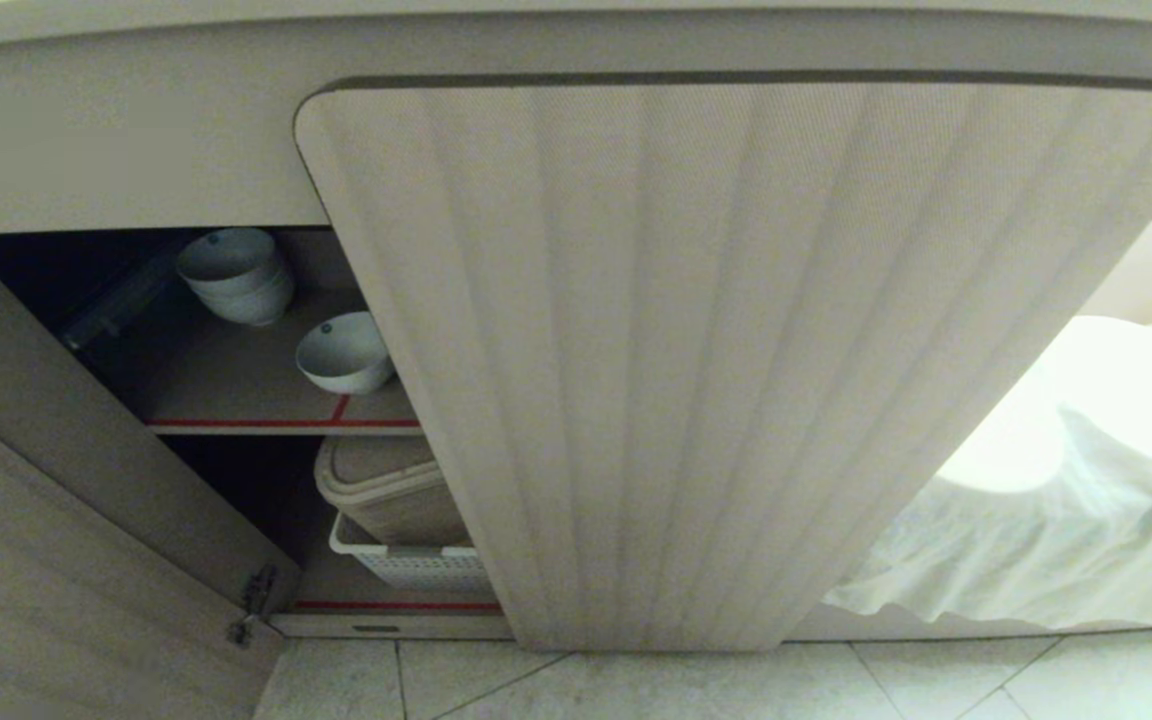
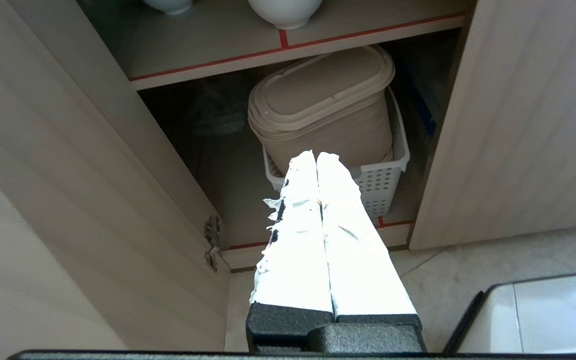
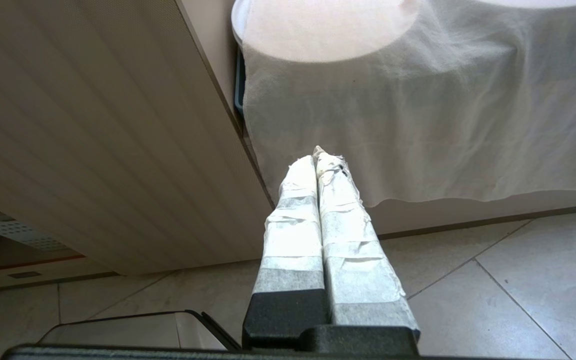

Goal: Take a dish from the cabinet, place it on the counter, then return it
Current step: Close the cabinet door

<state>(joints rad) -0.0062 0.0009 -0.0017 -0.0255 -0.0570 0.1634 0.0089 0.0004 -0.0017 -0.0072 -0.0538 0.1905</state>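
Left gripper [image 2: 316, 156] pressed together, empty, low before the open beige ribbed cabinet [image 1: 736, 350]. Above and beyond it, small round white ceramic bowl [image 1: 344, 352] on the red-edged upper shelf [image 1: 266, 395], beside 1 stack of white bowls [image 1: 236, 275]. Right gripper [image 3: 316, 156] likewise closed, near a white cloth [image 3: 418, 115].

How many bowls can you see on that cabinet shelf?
2 spots hold bowls: one single white bowl near the shelf's red front edge, and a stack of white bowls farther back to its left. The stack looks like several nested; the door may hide more.
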